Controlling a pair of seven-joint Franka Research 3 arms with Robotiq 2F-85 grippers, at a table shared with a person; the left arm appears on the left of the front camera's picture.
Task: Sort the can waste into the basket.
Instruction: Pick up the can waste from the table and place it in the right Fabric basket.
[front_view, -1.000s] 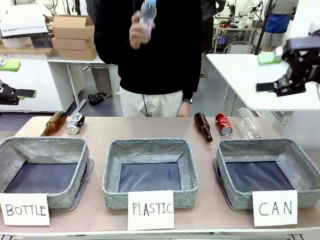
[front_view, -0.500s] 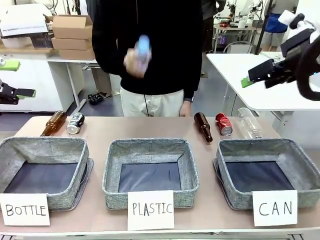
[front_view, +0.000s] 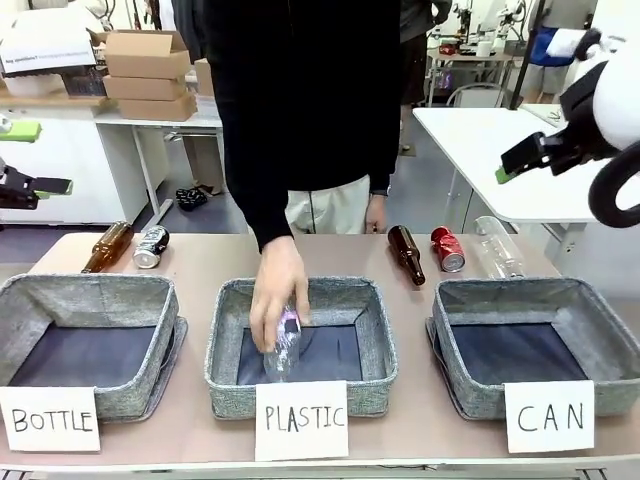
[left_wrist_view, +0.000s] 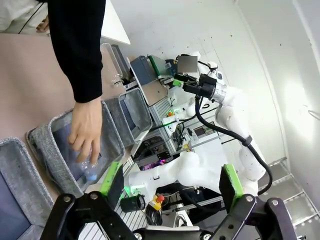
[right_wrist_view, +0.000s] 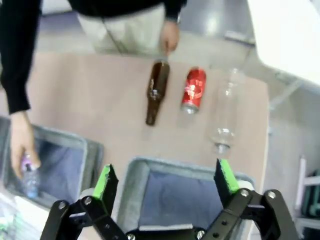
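Observation:
The red can (front_view: 447, 248) lies on the table's far right, between a brown bottle (front_view: 406, 254) and a clear plastic bottle (front_view: 498, 247). The dark can (front_view: 151, 246) lies at the far left. The grey basket (front_view: 505, 288) with the CAN card (front_view: 549, 416) stands at the front right and holds nothing. My right gripper (front_view: 520, 162) hangs open high above the right side. In its wrist view the red can (right_wrist_view: 193, 90) lies beyond the basket rim (right_wrist_view: 165, 166), below the gripper (right_wrist_view: 167, 182). My left gripper (front_view: 35, 157) stays open at the left edge, off the table.
A person's hand (front_view: 277, 298) holds a clear plastic bottle (front_view: 284, 347) down in the middle PLASTIC basket (front_view: 375, 330). The BOTTLE basket (front_view: 160, 300) stands at the left, with another brown bottle (front_view: 106, 246) behind it. A white side table (front_view: 480, 140) sits under my right arm.
The person has brought the plastic bottle down from chest height into the PLASTIC basket. My right gripper has shifted sideways and slightly down, still high. The left gripper and both cans have not moved.

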